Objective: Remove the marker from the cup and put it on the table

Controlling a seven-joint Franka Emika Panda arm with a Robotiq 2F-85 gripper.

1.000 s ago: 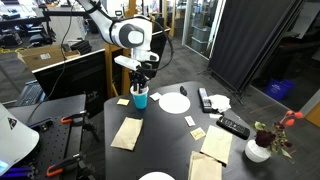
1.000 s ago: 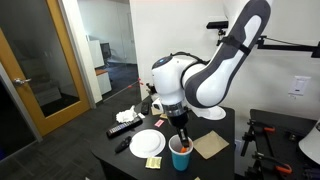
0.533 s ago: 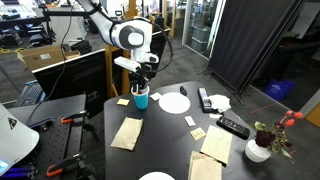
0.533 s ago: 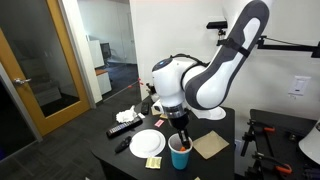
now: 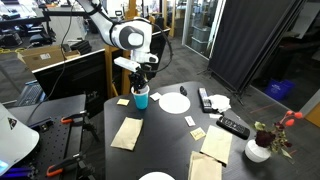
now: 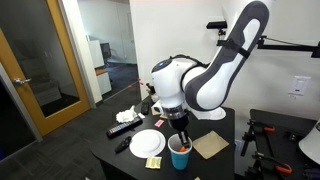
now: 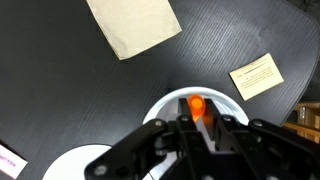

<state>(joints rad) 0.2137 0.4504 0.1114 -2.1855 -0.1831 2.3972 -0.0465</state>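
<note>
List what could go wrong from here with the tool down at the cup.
1. The tool sits at the mouth of the cup, close to its white rim; lifting may drag or tip the cup.
2. Only the orange tip of the marker shows in the wrist view, so the hold may be shallow and slip.
3. A plate and sticky note lie beside the cup on the table; the marker could land on them.

White plate point(image 5: 174, 102), black remotes point(image 5: 233, 127), flower vase point(image 5: 257, 151), napkins point(image 5: 127, 133).
</note>
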